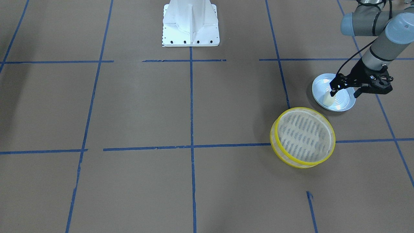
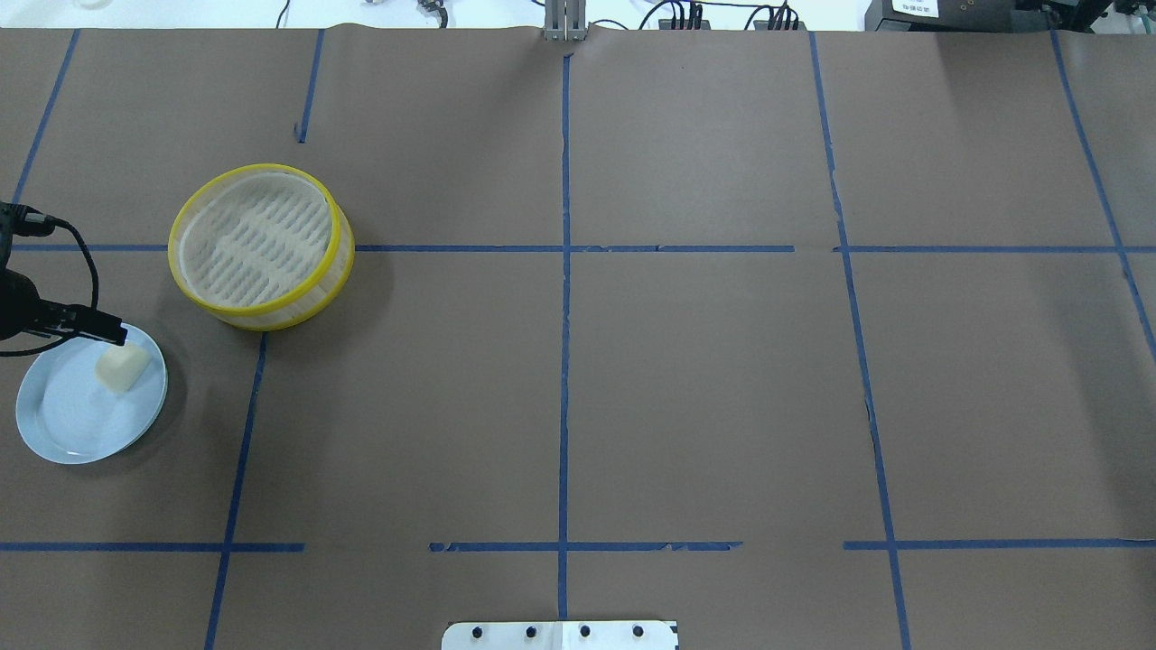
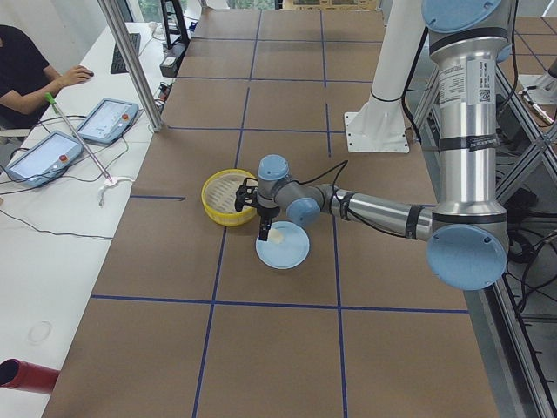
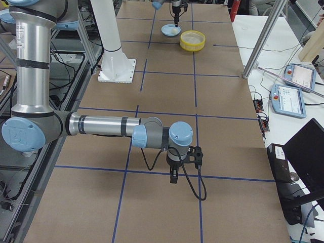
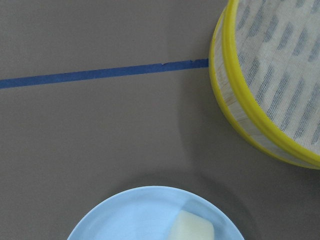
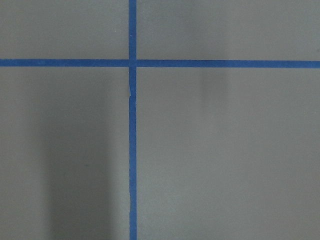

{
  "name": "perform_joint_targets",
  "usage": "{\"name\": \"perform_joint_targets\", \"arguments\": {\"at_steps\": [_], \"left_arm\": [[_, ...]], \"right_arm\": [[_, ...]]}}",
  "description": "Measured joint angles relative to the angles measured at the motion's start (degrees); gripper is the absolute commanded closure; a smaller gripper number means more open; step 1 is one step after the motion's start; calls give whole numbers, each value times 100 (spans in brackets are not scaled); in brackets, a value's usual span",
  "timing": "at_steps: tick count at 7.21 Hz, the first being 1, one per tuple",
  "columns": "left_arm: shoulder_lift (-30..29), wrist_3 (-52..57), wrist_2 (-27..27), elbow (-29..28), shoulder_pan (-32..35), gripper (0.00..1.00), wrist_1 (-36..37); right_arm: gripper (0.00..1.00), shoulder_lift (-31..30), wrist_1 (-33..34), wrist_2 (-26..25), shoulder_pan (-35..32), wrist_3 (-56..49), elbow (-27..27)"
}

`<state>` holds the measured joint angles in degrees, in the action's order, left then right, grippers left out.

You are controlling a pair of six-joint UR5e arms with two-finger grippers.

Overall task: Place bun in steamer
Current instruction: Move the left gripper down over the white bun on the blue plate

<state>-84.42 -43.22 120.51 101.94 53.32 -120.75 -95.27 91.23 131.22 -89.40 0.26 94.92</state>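
The cream-white bun [image 1: 327,100] lies on a light blue plate [image 1: 343,103] at my left side; it also shows in the overhead view [image 2: 123,367] and at the bottom of the left wrist view [image 5: 192,229]. The yellow-rimmed steamer [image 1: 275,142] stands empty beside the plate, in the overhead view [image 2: 302,302] just beyond it. My left gripper [image 1: 333,90] hangs just above the bun's end, its fingers wide apart and empty, also seen from overhead [image 2: 116,334]. My right gripper [image 4: 173,177] points down over bare table far from both; I cannot tell whether it is open.
The white robot base [image 1: 190,22] stands at the table's middle edge. Blue tape lines [image 2: 564,271] cross the brown table. Tablets and cables [image 3: 78,131] lie on a white side bench beyond the table, where an operator sits.
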Motion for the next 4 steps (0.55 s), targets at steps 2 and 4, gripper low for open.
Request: {"name": "perform_joint_targets", "arguments": {"at_steps": [2,4], "left_arm": [[-10,40,-5,-87,-166,0,-19],[-22,83,-2,-200,-236,0,-30]], "right_arm": [[0,0,0,0,-6,0,0],[0,0,0,0,-5,0,0]]}}
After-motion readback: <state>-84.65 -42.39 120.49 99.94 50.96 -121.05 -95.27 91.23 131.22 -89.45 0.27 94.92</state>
